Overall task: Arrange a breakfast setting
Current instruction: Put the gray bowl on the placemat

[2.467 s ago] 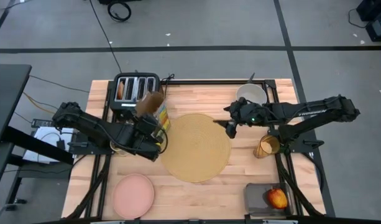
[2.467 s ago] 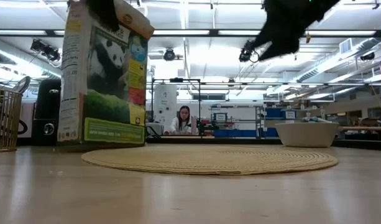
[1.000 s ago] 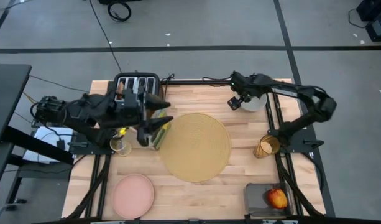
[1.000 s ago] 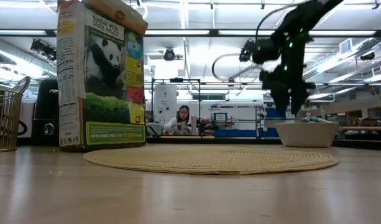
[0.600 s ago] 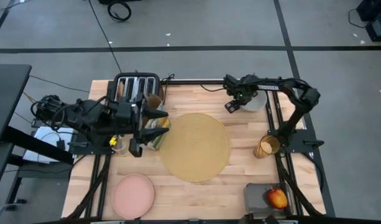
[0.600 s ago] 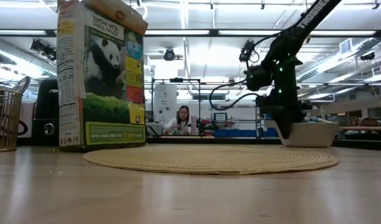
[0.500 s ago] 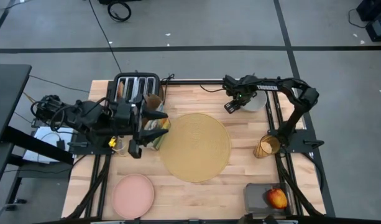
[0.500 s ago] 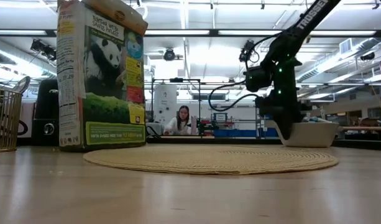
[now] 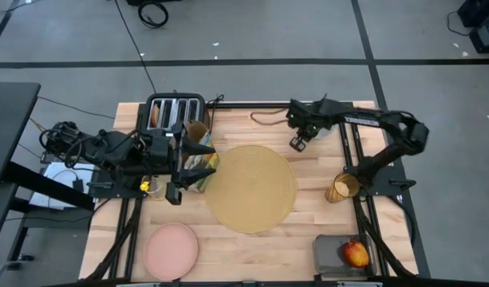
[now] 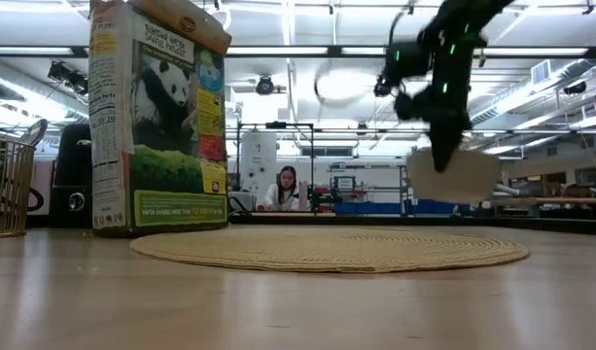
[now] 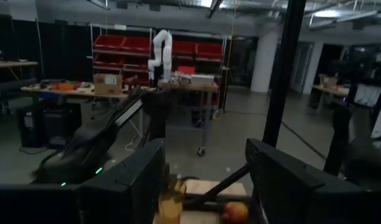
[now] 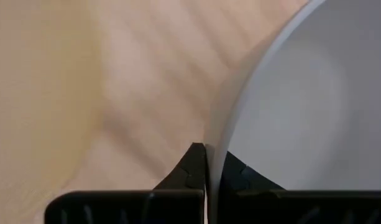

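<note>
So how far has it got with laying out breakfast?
Only the large round tan placemat lies in place, bare. The right gripper is shut on the rim of the pale grey bowl, held clear of the table. The left gripper waits open by the panda cereal box. Left to place: pink plate, amber tumbler, red apple.

A big robot lab is shown: red shelves [image 11: 178, 53], a white robot arm [image 11: 161, 50], long ceiling lights [image 10: 278, 51], and a person [image 10: 286, 188] seated at a far desk.
</note>
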Tool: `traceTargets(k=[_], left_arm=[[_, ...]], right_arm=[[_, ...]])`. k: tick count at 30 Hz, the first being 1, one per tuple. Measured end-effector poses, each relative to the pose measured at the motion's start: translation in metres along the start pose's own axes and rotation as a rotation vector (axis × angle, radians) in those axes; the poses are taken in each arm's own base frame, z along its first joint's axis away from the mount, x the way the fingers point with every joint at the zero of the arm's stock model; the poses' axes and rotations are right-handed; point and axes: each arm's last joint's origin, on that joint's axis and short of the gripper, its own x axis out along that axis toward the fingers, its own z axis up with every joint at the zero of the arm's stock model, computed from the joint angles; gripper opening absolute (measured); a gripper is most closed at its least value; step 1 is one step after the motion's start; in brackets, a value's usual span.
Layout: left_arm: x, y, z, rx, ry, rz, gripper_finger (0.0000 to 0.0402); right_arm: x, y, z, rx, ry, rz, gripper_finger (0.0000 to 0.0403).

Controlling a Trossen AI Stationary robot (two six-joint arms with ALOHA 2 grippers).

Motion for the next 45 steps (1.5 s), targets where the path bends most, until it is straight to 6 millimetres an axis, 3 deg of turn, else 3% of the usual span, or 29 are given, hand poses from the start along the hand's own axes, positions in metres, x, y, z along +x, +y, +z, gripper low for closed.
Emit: traceTargets(k=[5, 9, 11, 14, 19, 24, 34, 45], left_arm=[[-0.003, 0.002, -0.003, 0.018, 0.046, 0.001, 0.0231], [-0.009, 0.003, 0.001, 0.010, 0.034, -0.006, 0.0231], [-0.011, 0.004, 0.003, 0.007, 0.027, -0.007, 0.0231], [-0.014, 0.005, 0.005, 0.001, 0.022, -0.006, 0.0231], [-0.014, 0.005, 0.005, -0.010, 0.019, -0.007, 0.0231], [-0.014, 0.005, 0.005, -0.030, 0.019, -0.006, 0.0231], [-0.015, 0.002, 0.004, -0.044, 0.028, -0.020, 0.0231], [-0.015, 0.001, 0.004, -0.007, 0.030, -0.021, 0.0231]], right_arm=[[-0.044, 0.059, -0.019, -0.480, -0.183, 0.194, 0.0008], [-0.060, 0.108, -0.038, -0.953, -0.327, 0.303, 0.0008], [-0.059, 0.132, -0.043, -1.112, -0.390, 0.315, 0.0008], [-0.046, 0.163, -0.042, -1.218, -0.454, 0.256, 0.0008], [-0.016, 0.196, -0.033, -1.354, -0.414, 0.174, 0.0008], [0.008, 0.213, -0.024, -1.462, -0.343, 0.128, 0.0008], [0.049, 0.215, -0.016, -1.486, -0.219, 0.111, 0.0008], [0.048, 0.214, -0.018, -1.490, -0.202, 0.117, 0.0037]])
